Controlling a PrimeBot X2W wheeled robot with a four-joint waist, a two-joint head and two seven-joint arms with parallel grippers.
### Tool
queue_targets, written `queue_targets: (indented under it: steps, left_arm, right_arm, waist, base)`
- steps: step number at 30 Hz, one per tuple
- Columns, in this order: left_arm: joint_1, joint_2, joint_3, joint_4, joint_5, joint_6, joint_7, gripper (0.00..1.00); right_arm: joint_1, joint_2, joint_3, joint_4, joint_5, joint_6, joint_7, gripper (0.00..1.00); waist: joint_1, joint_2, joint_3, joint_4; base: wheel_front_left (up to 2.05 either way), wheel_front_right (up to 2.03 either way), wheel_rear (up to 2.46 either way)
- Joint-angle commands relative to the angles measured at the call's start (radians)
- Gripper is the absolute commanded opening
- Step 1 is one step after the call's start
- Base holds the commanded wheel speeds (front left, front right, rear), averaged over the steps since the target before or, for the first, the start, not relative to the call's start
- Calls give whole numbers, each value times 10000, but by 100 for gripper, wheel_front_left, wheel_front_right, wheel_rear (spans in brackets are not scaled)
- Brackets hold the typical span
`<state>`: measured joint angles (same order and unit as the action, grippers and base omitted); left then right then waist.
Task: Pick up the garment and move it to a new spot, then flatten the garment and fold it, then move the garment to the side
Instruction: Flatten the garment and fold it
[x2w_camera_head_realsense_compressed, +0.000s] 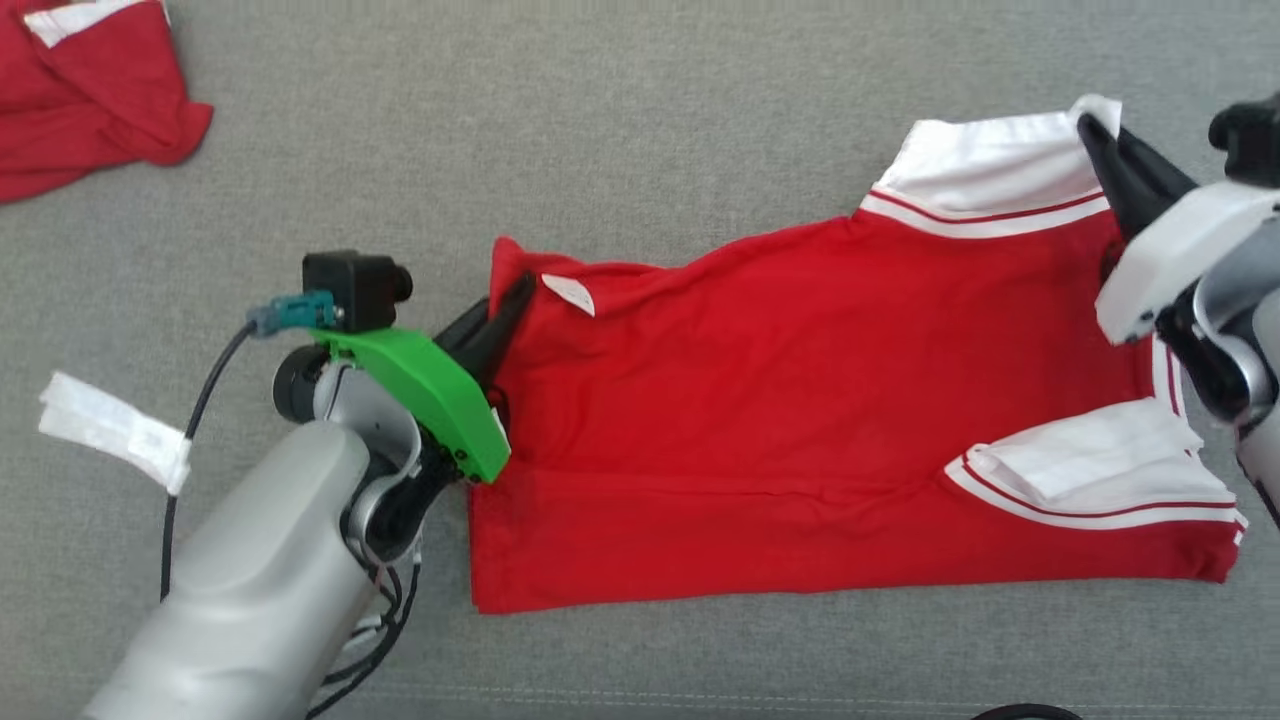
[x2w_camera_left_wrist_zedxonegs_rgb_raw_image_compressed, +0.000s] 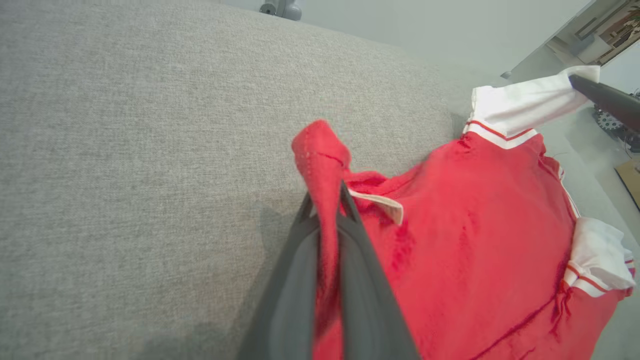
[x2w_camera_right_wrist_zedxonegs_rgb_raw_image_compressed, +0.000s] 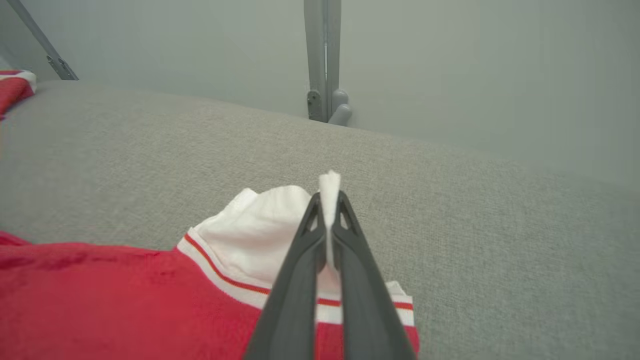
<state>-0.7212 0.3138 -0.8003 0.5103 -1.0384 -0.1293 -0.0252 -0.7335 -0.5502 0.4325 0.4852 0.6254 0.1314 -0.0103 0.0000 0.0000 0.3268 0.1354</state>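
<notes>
Garment (x2w_camera_head_realsense_compressed: 800, 400) ends pinched by left tool (x2w_camera_head_realsense_compressed: 522, 292), right tool (x2w_camera_head_realsense_compressed: 1088, 127).

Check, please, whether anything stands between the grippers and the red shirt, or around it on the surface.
Nothing visible does. The left gripper is shut on a corner of the red shirt and the right gripper on its white sleeve edge. A second red garment lies apart on the grey surface, at the left.

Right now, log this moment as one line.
left hand: shut on red shirt corner | right hand: shut on white sleeve tip | shirt: spread on grey surface | stage: both ends gripped
</notes>
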Motion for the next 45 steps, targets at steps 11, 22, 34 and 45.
queue_targets:
  steps: [11, 22, 34, 45]
  left_arm:
    - [3382, 990, 576, -3049, -172, 979, -1945, 0]
    - [4745, 1264, 1279, -3682, -926, 1242, -2112, 0]
    - [5392, 1214, 1136, -2955, -591, 733, -2313, 39]
    - [5762, 1262, 1306, -2446, 2173, 2454, -2422, 100]
  right_arm:
    - [4105, -284, -957, -2893, 337, -14, -574, 0]
    - [5725, 665, -1699, -3308, -111, -13, -303, 0]
    - [6131, 426, -1531, -3198, -179, -13, 200, 49]
    - [6746, -520, -2607, -4047, 479, -13, 1188, 100]
  waist:
    - [0, 0, -919, -1345]
    - [0, 0, -963, -1468]
    - [0, 0, -1181, -1479]
    - [0, 0, -1646, -1285]
  base:
    - [0, 0, 0]
    - [0, 0, 0]
    - [0, 0, 0]
    - [0, 0, 0]
